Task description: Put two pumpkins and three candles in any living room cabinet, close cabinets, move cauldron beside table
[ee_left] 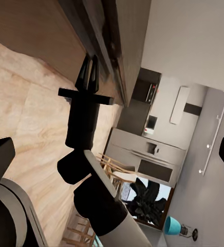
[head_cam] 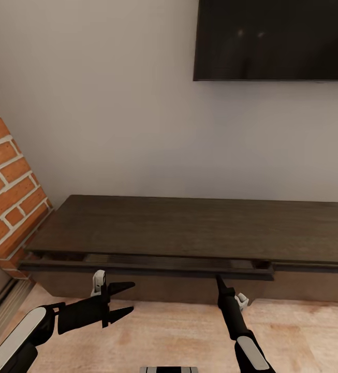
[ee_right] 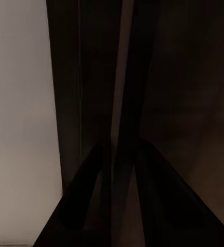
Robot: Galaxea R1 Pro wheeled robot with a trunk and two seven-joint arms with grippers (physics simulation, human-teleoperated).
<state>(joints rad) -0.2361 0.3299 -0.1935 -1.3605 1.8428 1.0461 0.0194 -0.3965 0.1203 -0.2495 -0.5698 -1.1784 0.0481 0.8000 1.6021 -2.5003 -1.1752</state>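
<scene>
The cabinet (head_cam: pixel 189 233) stands against the wall below a dark screen (head_cam: pixel 275 39), a long upper drawer front (head_cam: pixel 148 269) pulled slightly proud of its face. The right gripper (head_cam: pixel 219 280) points up at that front's top edge, fingers nearly together; the right wrist view looks close along the dark edge (ee_right: pixel 125 103) between the fingers (ee_right: pixel 86 206). The left gripper (head_cam: pixel 125 299) hangs spread and empty over the plank floor (head_cam: pixel 179 331), near the cabinet. The left wrist view sees the right gripper (ee_left: pixel 89 77) from the side, with a kitchen beyond.
</scene>
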